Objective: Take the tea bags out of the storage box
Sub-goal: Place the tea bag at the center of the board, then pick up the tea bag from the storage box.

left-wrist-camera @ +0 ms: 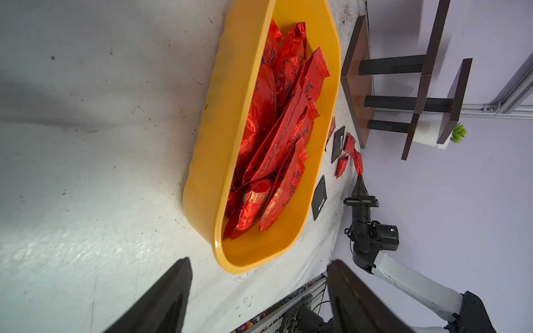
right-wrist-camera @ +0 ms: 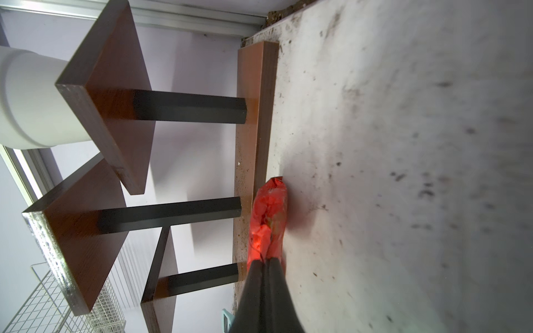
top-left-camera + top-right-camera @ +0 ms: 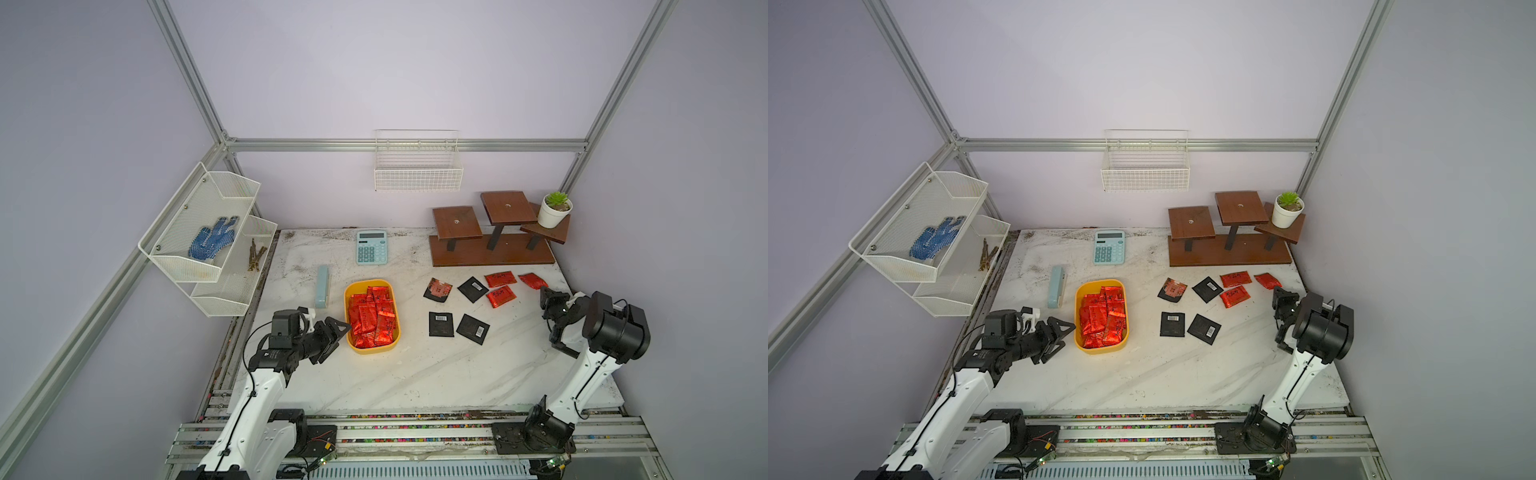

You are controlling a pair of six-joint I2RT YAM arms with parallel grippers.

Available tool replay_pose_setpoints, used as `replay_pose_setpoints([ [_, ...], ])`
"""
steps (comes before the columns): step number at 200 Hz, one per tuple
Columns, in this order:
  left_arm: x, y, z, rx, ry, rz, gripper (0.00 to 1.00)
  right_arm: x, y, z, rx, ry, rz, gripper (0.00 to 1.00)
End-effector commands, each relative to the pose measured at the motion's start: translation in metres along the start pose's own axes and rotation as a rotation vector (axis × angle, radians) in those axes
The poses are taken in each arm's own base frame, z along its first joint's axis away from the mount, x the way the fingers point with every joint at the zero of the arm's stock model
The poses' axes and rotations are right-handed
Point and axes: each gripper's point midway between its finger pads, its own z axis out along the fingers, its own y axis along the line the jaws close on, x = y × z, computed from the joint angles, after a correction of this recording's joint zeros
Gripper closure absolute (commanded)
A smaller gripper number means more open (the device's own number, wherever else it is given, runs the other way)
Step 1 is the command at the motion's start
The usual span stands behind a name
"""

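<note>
The yellow storage box stands left of the table's middle, heaped with red foil tea bags. My left gripper is open just beside the box's left wall, with nothing between its fingers. At the far right, my right gripper is shut on one end of a red tea bag, low over the table by the wooden stand's base. Two red sachets, three black ones and a reddish-brown square lie on the table.
A wooden tiered stand with a potted plant fills the back right corner. A calculator sits at the back, and a pale blue case lies left of the box. A wire basket and a mesh shelf hang on the walls.
</note>
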Motion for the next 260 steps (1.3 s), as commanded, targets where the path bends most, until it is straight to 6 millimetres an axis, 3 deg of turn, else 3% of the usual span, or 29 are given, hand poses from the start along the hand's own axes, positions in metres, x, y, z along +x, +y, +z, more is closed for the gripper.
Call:
replay_pose_setpoints([
  [1,-0.008,-0.025,-0.011,0.059,-0.036,0.044,0.23,0.005,-0.002,0.015,0.053,0.005,-0.015,1.00],
  [12,-0.008,-0.025,-0.011,0.060,-0.036,0.045,0.23,0.008,-0.004,0.018,0.069,0.006,-0.013,1.00],
  [21,-0.007,-0.025,-0.012,0.060,-0.038,0.046,0.23,0.011,-0.002,0.020,0.071,0.011,-0.012,0.94],
  [45,-0.005,-0.024,-0.013,0.061,-0.037,0.047,0.23,0.014,-0.003,0.015,0.097,0.003,-0.009,0.63],
  [68,-0.005,-0.025,-0.013,0.065,-0.038,0.048,0.22,0.013,-0.002,-0.002,0.156,-0.034,-0.047,0.46],
  [117,-0.006,-0.032,-0.018,0.084,-0.048,0.065,0.22,0.012,0.017,-0.044,0.266,-0.100,-0.172,0.43],
  [141,-0.006,-0.032,-0.021,0.078,-0.064,0.072,0.22,0.031,0.026,-0.051,0.300,-0.049,-0.244,0.45],
  [143,-0.006,-0.032,-0.021,0.076,-0.065,0.074,0.21,0.032,0.034,-0.053,0.286,-0.049,-0.257,0.45],
  [198,-0.008,-0.025,-0.024,0.034,-0.084,0.078,0.22,0.133,0.060,-0.056,0.243,0.190,-0.446,0.48],
  [260,-0.010,-0.009,-0.028,-0.063,-0.110,0.095,0.23,0.282,0.114,-0.064,0.108,0.494,-0.732,0.49],
])
